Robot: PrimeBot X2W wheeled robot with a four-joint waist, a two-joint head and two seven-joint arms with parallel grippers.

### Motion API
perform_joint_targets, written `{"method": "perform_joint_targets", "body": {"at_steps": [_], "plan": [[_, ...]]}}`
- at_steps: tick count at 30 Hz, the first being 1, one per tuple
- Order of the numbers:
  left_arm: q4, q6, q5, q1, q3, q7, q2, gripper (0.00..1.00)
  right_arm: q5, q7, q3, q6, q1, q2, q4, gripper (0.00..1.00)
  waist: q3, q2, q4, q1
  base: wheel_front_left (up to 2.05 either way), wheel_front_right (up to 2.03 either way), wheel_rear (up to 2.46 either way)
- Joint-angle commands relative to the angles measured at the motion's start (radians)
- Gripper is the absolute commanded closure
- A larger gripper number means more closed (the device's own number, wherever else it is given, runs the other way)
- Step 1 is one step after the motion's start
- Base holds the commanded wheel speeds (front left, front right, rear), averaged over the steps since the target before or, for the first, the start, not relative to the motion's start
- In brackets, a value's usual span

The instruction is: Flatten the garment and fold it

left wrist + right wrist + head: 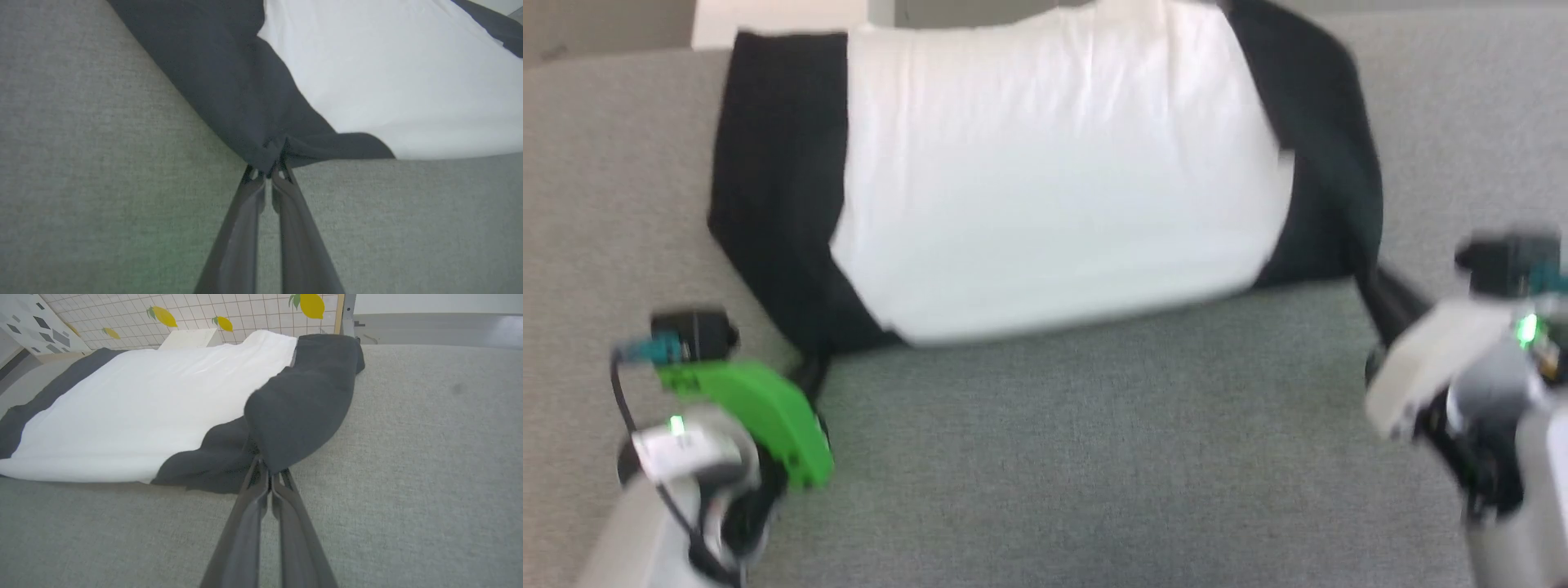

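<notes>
Now, at the lower left of the head view, the left gripper has its fingers pressed together on the near corner of a black sleeve. The garment lies across the upper middle of that view on a grey fabric surface, its white body between the two black sleeves. At the right edge, the right gripper pinches the other sleeve, whose cloth rises in a loose fold above the surface.
</notes>
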Motion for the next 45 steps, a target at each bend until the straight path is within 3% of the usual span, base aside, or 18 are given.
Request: {"method": "perform_joint_targets", "body": {"at_steps": [1,9,13,21,28,34,45], "plan": [[-0.02,0.02,-0.005,0.056,0.005,0.013,0.016,1.0,-0.015,0.008,-0.031,-0.002,0.051,0.021,-0.029,1.0,-0.063,0.0,0.014,0.0001,0.0,0.0,0.0],[-0.147,0.08,-0.037,0.268,-0.005,0.068,0.013,1.0,-0.079,0.096,-0.135,-0.002,0.295,0.118,-0.152,1.0,-0.119,0.0,0.031,0.0001,0.0,0.0,0.0],[-0.196,0.1,-0.062,0.346,0.021,0.046,0.0,1.0,-0.047,0.131,-0.177,-0.002,0.378,0.15,-0.22,1.0,-0.13,0.0,0.035,0.0001,0.0,0.0,0.0],[-0.309,0.122,-0.073,0.416,0.066,0.001,-0.005,1.0,0.039,0.239,-0.202,-0.002,0.488,0.159,-0.413,1.0,-0.139,0.0,0.048,0.0001,0.0,0.0,0.0],[-0.39,0.148,-0.085,0.486,0.061,0.025,-0.006,1.0,0.059,0.393,-0.249,-0.002,0.58,0.159,-0.486,1.0,-0.13,0.0,0.049,0.0001,0.0,0.0,0.0],[-0.388,0.145,-0.096,0.514,0.042,0.036,-0.014,1.0,0.013,0.446,-0.274,-0.002,0.599,0.159,-0.442,1.0,-0.115,0.0,0.059,0.0001,0.0,0.0,0.0],[-0.091,0.082,-0.047,0.365,-0.047,-0.044,-0.081,1.0,-0.056,0.288,-0.174,-0.002,0.48,0.159,-0.136,1.0,-0.109,0.0,0.06,0.0001,0.0,0.0,0.0]]}}
